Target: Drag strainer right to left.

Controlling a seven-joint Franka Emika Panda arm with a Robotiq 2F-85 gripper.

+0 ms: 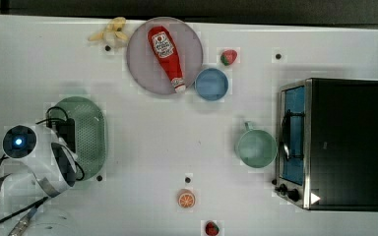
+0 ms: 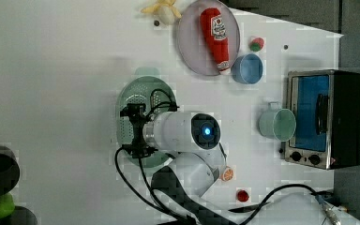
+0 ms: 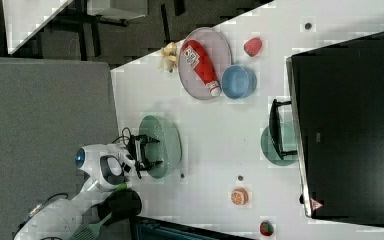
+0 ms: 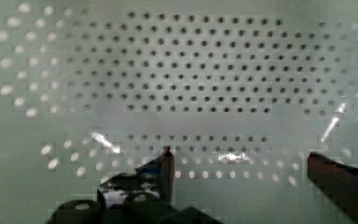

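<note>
The pale mint-green strainer [image 1: 89, 129] lies on the white table at the top view's left, with its long axis running up and down that picture. My gripper [image 1: 71, 135] hangs over its inner floor, pointing down into it. In the wrist view the holed floor of the strainer [image 4: 191, 70] spreads close under the open gripper [image 4: 242, 163], whose dark fingertips [image 4: 166, 167] stand far apart with nothing held between them. The left view has the gripper [image 2: 130, 130] above the strainer [image 2: 143, 91]. In the right view the gripper [image 3: 152, 151] sits over the strainer [image 3: 167, 137].
A grey plate [image 1: 142, 73] carrying a ketchup bottle [image 1: 166, 55] lies at the back, with a blue bowl [image 1: 211, 84] beside it. A mint mug [image 1: 256, 147] stands before the toaster oven [image 1: 337, 142]. A banana [image 1: 110, 33], strawberries [image 1: 228, 57] and an orange half [image 1: 186, 199] lie scattered.
</note>
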